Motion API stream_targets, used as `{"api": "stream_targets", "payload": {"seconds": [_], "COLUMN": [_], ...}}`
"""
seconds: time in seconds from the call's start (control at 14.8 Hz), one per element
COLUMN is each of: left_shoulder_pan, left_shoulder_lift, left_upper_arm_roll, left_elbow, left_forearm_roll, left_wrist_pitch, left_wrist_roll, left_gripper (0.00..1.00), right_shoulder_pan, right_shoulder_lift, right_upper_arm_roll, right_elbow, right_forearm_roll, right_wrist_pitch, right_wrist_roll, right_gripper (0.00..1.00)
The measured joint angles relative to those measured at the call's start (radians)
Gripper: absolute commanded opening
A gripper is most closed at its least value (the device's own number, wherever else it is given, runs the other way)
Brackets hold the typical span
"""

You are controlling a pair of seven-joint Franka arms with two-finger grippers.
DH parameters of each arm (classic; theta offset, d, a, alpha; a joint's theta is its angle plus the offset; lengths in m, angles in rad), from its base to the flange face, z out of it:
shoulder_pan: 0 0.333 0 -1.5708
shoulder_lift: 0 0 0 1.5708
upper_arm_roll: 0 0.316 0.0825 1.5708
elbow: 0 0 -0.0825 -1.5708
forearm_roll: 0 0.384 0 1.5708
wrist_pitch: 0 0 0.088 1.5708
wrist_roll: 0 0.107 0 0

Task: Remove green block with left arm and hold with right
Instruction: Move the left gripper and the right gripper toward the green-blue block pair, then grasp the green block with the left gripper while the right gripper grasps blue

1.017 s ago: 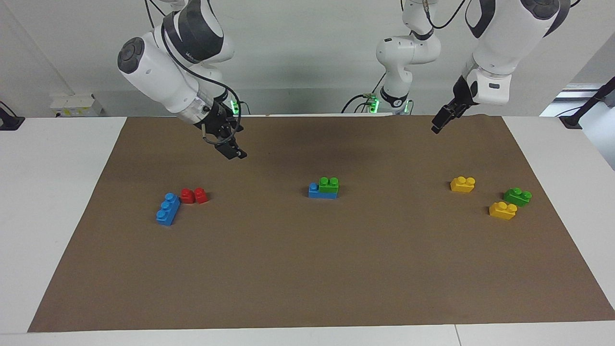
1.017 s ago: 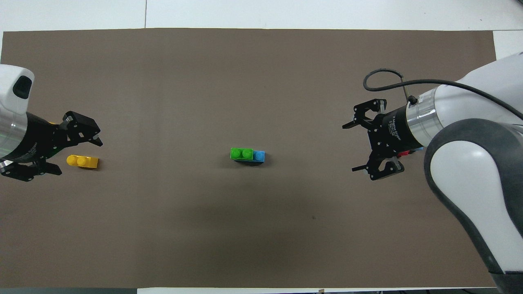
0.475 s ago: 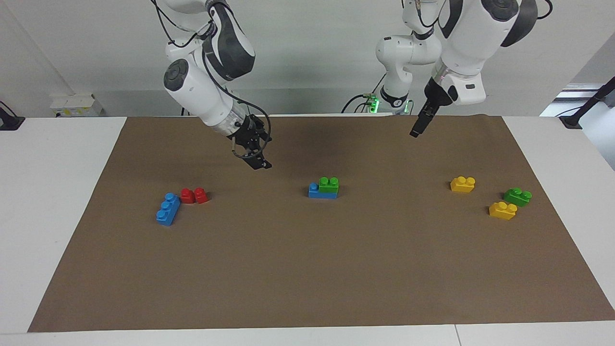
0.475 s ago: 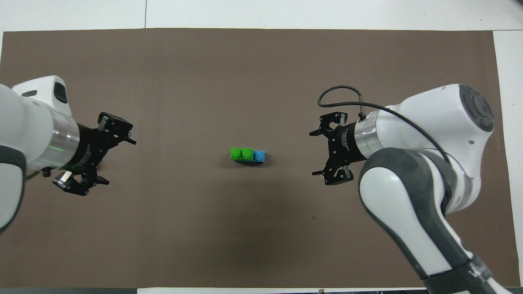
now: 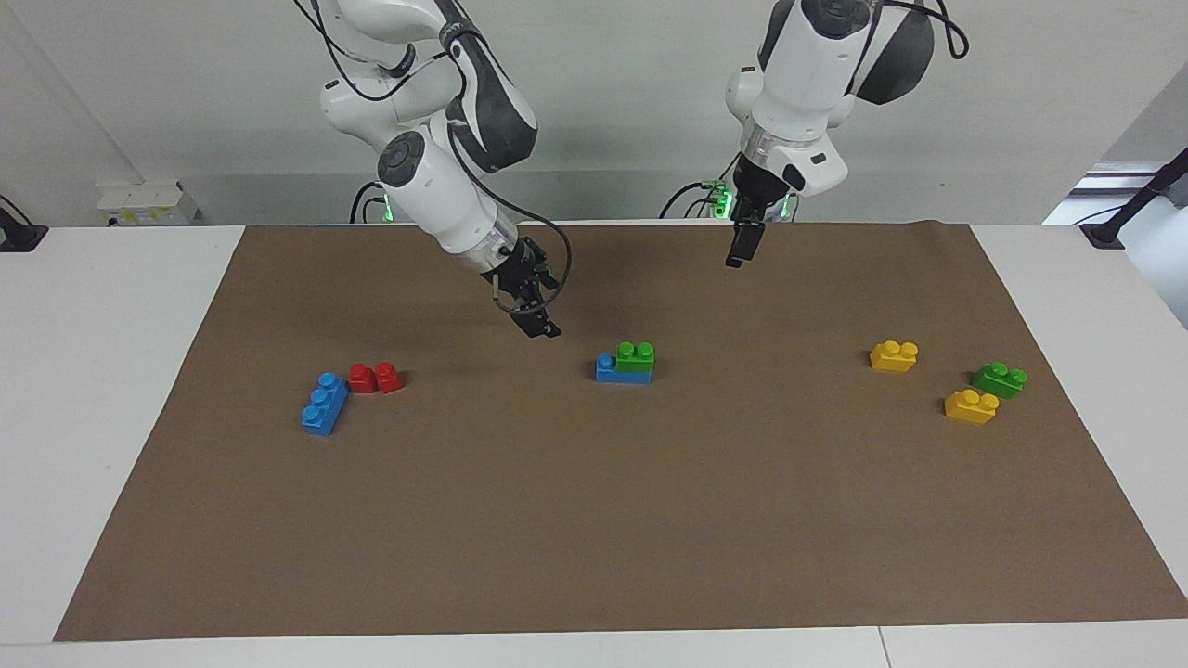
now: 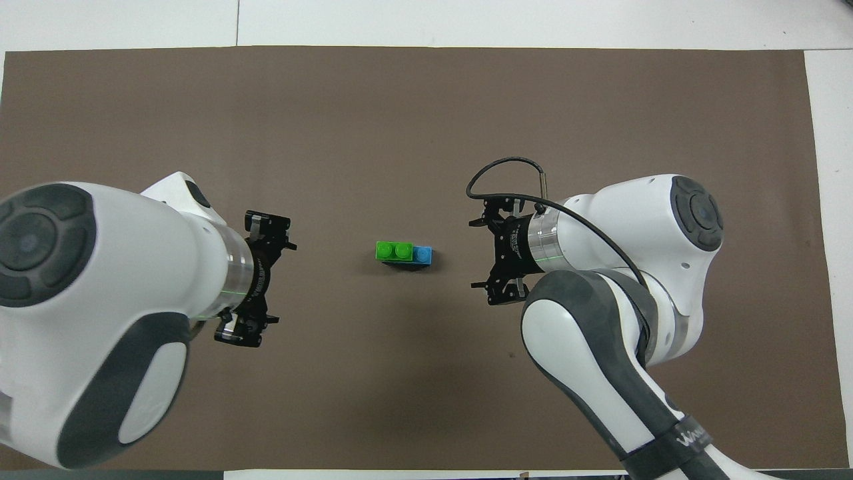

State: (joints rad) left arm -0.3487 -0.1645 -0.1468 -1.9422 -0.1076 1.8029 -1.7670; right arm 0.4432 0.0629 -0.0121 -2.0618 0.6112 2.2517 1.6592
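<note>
Both my left gripper point(image 5: 740, 250) and right gripper point(image 5: 538, 325) are wide open, empty. If I yank the green block point(image 5: 636, 361) before pinning the blue brick point(image 5: 613, 371), the whole stack lifts.

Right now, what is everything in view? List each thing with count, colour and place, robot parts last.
mat: one, brown, covering the table.
green block: one, stacked on the blue brick at the mat's middle.
loose green brick: one, toward the left arm's end.
yellow bricks: two, beside the loose green brick.
long blue brick: one, toward the right arm's end.
red bricks: two, touching it.
left gripper: open, in the air over bare mat.
right gripper: open, well above the mat beside the stack.
</note>
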Motion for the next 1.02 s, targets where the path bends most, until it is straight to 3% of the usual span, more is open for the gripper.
{"api": "stream_targets", "payload": {"seconds": [0.34, 1.02], "left_shoulder_pan": [-0.092, -0.124], "left_shoulder_lift": [0.056, 0.190], "left_upper_arm_roll": [0.000, 0.002], "left_elbow": [-0.050, -0.051], "left_forearm_roll": [0.000, 0.000], "left_wrist_pitch": [0.116, 0.270], "left_wrist_roll": [-0.194, -0.325], "left_gripper": [1.00, 1.00], "right_shoulder_pan": [0.040, 0.075], "right_shoulder_lift": [0.039, 0.109], "right_upper_arm_roll": [0.000, 0.000], "right_elbow": [-0.020, -0.041], "right_forearm_roll": [0.019, 0.058], "right_wrist_pitch": [0.082, 0.177], "right_wrist_roll": [0.000, -0.002], "right_gripper": [0.98, 0.99]}}
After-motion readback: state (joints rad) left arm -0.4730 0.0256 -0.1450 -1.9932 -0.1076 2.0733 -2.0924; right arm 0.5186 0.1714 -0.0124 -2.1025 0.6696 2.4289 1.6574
